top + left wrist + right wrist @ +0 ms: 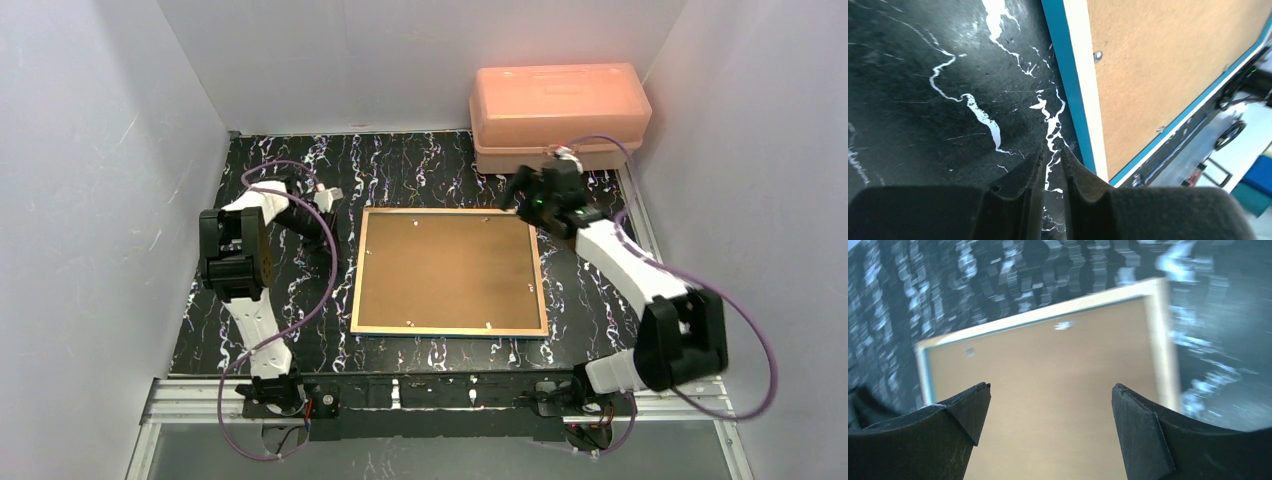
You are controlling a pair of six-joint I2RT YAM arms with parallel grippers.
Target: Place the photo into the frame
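Note:
The frame (357,272) lies face down in the middle of the black marbled table, its light wood back edge up and a strip of blue border showing along its near side. A plain brown backing board (448,268) fills it. The photo is hidden. My left gripper (330,240) hovers low over the table just left of the frame (1064,75), its jaws closed to a narrow slit and empty (1053,150). My right gripper (518,190) is open and empty above the frame's far right corner; the board (1058,365) shows between its fingers (1050,387).
A pink plastic box (560,100) stands at the back right, just behind my right gripper. White walls close in on the left, right and back. Small metal tabs (1097,55) sit along the frame's back edge.

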